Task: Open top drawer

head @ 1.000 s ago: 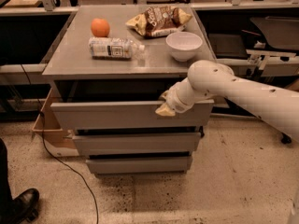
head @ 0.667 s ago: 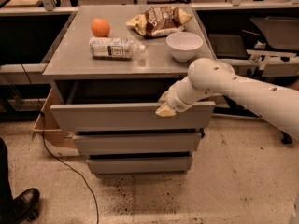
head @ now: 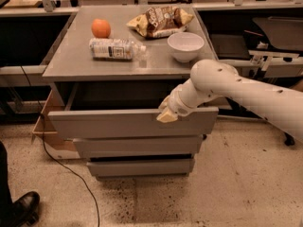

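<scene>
The top drawer (head: 118, 123) is a wide grey drawer with a plain flat front, pulled out from the grey cabinet so its dark box interior (head: 118, 94) shows. Two shorter grey drawer fronts sit shut below it. My gripper (head: 166, 113) is at the end of the white arm coming in from the right. It rests at the top edge of the drawer front, right of the middle.
On the cabinet top (head: 71, 60) are an orange (head: 101, 28), a lying plastic bottle (head: 113, 48), a chip bag (head: 158, 21) and a white bowl (head: 185, 45). A cardboard box (head: 45, 131) and a black cable (head: 66, 169) lie left. A shoe (head: 21, 207) is at bottom left.
The top drawer has come out a little further towards the camera with the gripper at its top edge.
</scene>
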`<state>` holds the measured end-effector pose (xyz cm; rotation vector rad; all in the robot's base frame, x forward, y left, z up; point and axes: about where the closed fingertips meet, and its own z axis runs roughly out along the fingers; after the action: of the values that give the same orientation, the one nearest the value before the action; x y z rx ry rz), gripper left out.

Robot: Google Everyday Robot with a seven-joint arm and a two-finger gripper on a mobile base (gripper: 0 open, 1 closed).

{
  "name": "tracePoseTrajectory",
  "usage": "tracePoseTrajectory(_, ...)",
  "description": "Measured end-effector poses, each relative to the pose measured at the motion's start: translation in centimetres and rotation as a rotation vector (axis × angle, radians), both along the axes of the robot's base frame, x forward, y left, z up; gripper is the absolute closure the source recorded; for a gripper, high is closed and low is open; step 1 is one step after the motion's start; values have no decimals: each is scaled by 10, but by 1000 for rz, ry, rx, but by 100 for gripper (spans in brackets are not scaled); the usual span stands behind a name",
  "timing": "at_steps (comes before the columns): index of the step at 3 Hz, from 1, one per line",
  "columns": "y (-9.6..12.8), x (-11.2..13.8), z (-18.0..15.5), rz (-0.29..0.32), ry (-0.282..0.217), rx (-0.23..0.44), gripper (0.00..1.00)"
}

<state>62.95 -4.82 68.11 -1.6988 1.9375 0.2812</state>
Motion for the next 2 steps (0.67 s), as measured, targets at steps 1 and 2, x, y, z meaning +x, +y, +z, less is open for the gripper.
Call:
tracePoseTrajectory(1,0,-1,4,0,0,0,58)
tracePoseTrajectory(2,2,-27,0,25,51,-4,27)
